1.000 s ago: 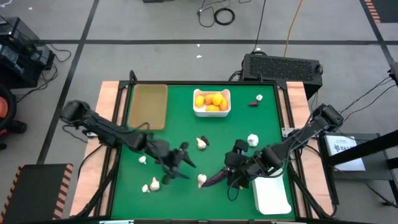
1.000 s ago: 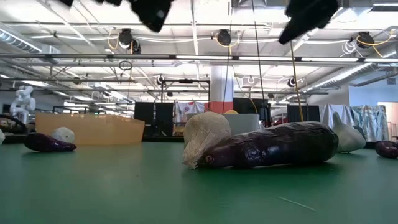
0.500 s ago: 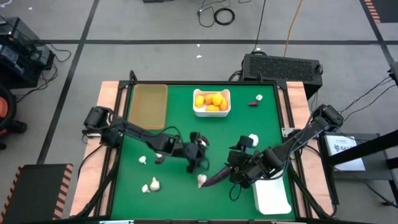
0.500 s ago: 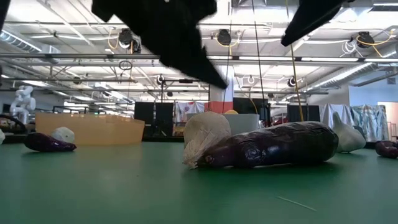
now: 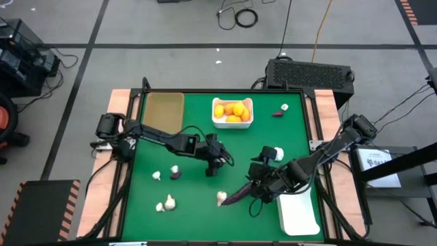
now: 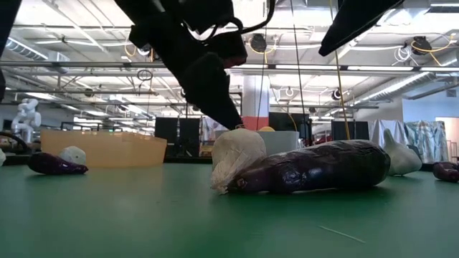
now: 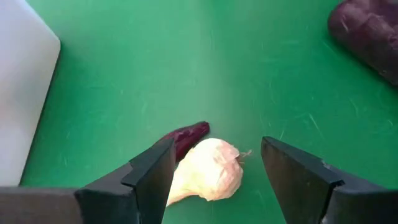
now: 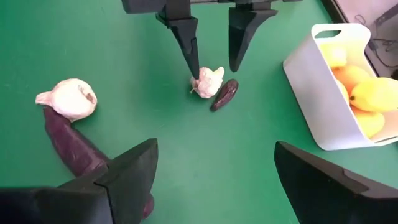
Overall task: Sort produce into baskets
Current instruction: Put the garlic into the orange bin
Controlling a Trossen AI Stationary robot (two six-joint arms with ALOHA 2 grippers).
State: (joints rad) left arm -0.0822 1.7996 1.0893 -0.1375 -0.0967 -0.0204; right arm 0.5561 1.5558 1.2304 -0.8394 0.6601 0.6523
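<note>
Near the middle of the high view, the left tool (image 5: 217,162) hangs with its fingers spread wide over a white garlic bulb (image 7: 208,169), which lies on the green desk (image 5: 198,198) touching a small dark purple piece (image 7: 186,135). Nothing is held; in the left wrist view the bulb sits between the two fingers, nearer one of them. The bulb looks light and firm, with a papery, lumpy skin and a tapered stem end, so it should take a grip best across its round belly, not at the tip, where it might squirt out. The purple piece alongside could be nudged or caught in the closing fingers. Lower right of centre in the high view, the right tool (image 5: 258,190) waits, fingers also wide and empty, just beside the long eggplant (image 5: 235,195) and a second bulb (image 5: 221,198). The white bin (image 5: 232,123) at top centre holds orange-yellow fruits (image 5: 231,111); the tan tray (image 5: 162,116) sits to its left, another white bin (image 5: 298,215) at lower right.
</note>
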